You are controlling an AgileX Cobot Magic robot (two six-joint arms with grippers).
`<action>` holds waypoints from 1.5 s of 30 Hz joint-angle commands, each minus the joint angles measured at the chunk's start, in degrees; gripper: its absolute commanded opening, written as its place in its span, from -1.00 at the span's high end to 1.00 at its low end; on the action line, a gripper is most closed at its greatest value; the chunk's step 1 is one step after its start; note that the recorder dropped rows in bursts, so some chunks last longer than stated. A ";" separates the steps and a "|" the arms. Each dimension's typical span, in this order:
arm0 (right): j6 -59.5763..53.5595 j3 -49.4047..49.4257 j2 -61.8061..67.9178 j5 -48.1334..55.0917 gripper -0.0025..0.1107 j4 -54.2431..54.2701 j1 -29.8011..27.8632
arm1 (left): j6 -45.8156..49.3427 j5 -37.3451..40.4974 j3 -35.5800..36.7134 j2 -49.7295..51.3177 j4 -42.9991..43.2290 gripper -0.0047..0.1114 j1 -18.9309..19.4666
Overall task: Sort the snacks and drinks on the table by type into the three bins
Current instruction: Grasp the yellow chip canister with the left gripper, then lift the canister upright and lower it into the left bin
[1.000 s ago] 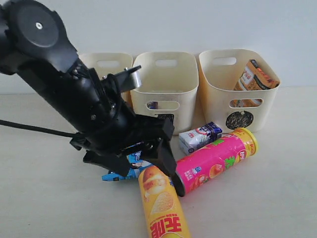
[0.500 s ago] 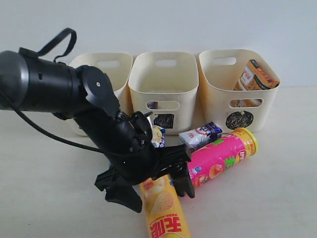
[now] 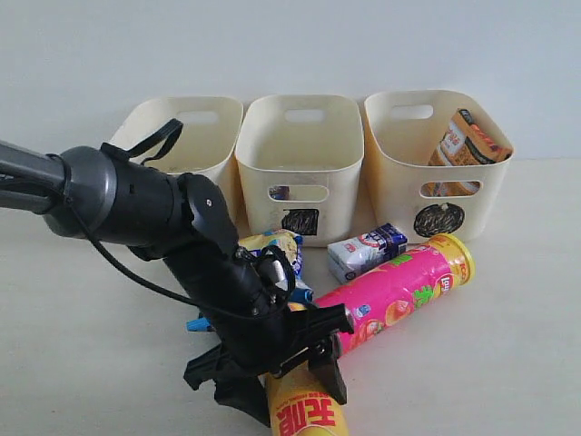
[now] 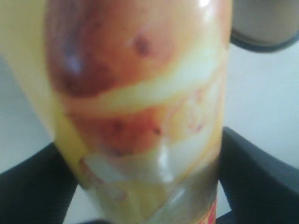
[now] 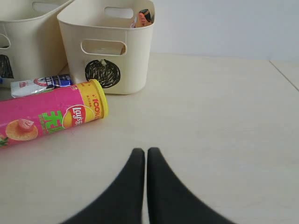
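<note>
The left arm has come down during the last second. Its pincer (image 3: 289, 392), which was higher up near the top end of the yellow chip cylinder (image 3: 307, 420), is now straddling that cylinder as it is lying on the counter (image 3: 508, 363). In the left wrist view the cylinder is filling the gap between the two black fingers (image 4: 32, 186). They are standing wide and seem to be touching its sides, but the picture is blurred and I cannot tell if they are gripping yet. So this snack is probably the next one going to a bin; it is not lifted yet.

The right pincer (image 5: 141, 158) is fully closed, holding nothing.

The pink chip cylinder (image 5: 51, 116) is showing a "Lay's" logo and "100%" beside its yellow lid.
</note>
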 commanded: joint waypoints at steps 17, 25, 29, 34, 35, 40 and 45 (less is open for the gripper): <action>-0.09 -0.07 -0.31 -0.27 0.96 5.72 -0.27 | 6.79 8.83 -0.22 -9.56 5.89 0.84 -0.04; -0.09 -0.07 -0.31 -0.27 0.96 5.17 -0.27 | 8.92 6.04 -0.22 -24.19 7.12 0.84 1.91; -0.09 -0.07 -0.31 -0.61 0.96 2.23 -0.27 | 8.92 1.97 -1.06 -30.35 10.99 0.84 6.04; -0.09 -0.07 -0.31 -0.61 0.96 2.23 -0.27 | 8.92 -4.31 -4.32 -33.74 11.55 0.84 12.78; -0.09 -0.07 -0.31 -0.61 0.96 2.23 -0.27 | 8.92 -5.65 -5.23 -33.87 11.55 0.84 14.03; -0.09 -0.07 -0.31 -0.61 0.96 2.23 -0.27 | 16.08 -15.30 -7.66 -33.87 11.71 0.84 17.92; -0.09 -0.07 -0.31 -0.48 0.96 2.24 -0.27 | 26.06 -30.24 -7.66 -32.80 11.71 0.84 20.59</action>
